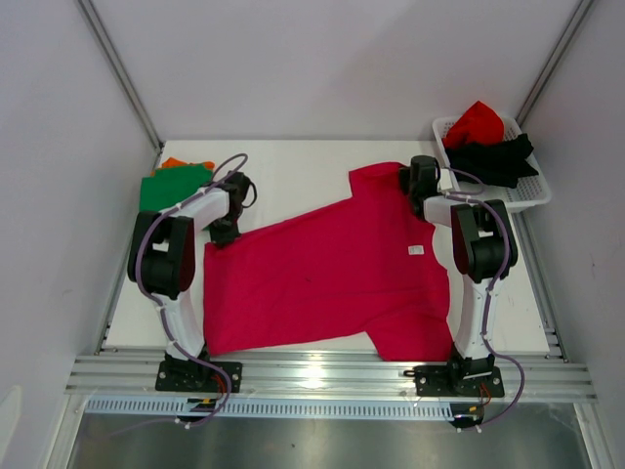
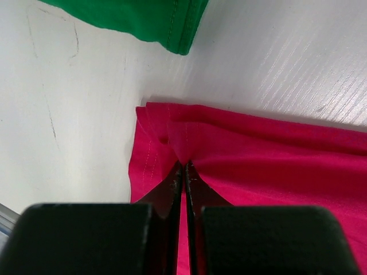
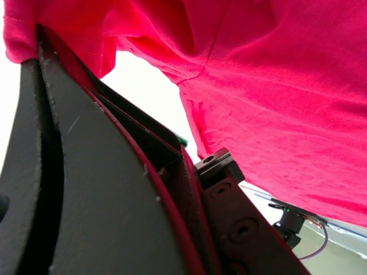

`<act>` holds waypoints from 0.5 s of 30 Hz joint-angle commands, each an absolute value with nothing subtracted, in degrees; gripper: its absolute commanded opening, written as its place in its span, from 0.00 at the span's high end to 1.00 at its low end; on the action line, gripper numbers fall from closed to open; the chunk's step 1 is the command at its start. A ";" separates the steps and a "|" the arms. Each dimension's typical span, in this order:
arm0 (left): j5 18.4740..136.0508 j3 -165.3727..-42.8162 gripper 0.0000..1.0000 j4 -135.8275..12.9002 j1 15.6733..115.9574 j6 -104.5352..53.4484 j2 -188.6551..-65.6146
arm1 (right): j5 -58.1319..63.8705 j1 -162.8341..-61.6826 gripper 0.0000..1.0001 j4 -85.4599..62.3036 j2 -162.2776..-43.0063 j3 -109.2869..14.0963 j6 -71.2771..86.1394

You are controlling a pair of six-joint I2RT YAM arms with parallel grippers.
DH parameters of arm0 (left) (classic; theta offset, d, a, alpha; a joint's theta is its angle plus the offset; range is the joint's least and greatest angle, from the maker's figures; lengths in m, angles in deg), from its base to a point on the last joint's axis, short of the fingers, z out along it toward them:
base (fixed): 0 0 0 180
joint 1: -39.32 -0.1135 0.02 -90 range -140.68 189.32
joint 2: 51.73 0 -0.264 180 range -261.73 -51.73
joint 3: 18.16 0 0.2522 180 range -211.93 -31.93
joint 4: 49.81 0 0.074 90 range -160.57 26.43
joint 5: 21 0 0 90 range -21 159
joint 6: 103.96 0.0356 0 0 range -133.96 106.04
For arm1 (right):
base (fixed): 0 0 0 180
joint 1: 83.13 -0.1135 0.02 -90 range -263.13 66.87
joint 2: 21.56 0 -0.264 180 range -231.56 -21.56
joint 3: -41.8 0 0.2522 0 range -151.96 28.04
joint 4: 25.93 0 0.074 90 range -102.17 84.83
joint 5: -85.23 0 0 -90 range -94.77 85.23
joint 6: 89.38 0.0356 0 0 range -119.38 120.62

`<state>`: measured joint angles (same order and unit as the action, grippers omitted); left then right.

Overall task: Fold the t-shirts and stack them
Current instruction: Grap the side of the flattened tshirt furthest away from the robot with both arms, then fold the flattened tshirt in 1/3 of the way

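White wood-grain tabletop (image 1: 293,166), walled by pale panels (image 1: 59,147), bears a magenta-pink cloth t-shirt (image 1: 332,274) spread between its left and right edges. The left wrist view alone shows the left gripper (image 2: 184,166) pinched tight on the bunched hem; the right wrist view shows the right gripper (image 1: 422,178) clamping cloth lifted off the surface. Far left corner: folded green t-shirt (image 1: 174,186) on an orange t-shirt (image 1: 174,162). Far right corner: white plastic lattice basket (image 1: 535,195) holding a red t-shirt (image 1: 476,124) and a black t-shirt (image 1: 498,156)
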<state>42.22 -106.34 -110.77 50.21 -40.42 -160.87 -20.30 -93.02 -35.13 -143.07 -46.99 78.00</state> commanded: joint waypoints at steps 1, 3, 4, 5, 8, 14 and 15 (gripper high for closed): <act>41.76 -106.11 0.96 -109.80 49.77 -40.24 -158.25 | -19.89 -92.62 1.00 -35.99 -142.15 -48.78 75.24; 41.58 -106.28 0.96 -109.89 49.77 -40.85 -157.90 | -19.63 -92.71 1.00 -35.99 -141.10 -48.52 73.48; 41.49 -106.19 0.96 -110.06 49.77 -41.12 -157.38 | -19.54 -92.80 1.00 -35.99 -140.57 -48.08 72.78; 41.49 -106.37 0.96 -110.15 49.77 -41.30 -157.11 | -19.54 -92.89 1.00 -36.34 -140.04 -47.64 72.25; 41.40 -106.02 0.97 -110.41 49.77 -42.61 -155.62 | -19.36 -92.97 1.00 -38.00 -137.67 -45.36 69.97; 37.89 -105.84 0.97 -112.69 50.56 -46.83 -152.98 | -18.75 -93.68 1.00 -41.70 -132.31 -39.74 65.31; 37.54 -105.84 0.97 -113.22 50.74 -47.70 -152.37 | -18.40 -93.85 1.00 -42.31 -131.61 -38.85 64.61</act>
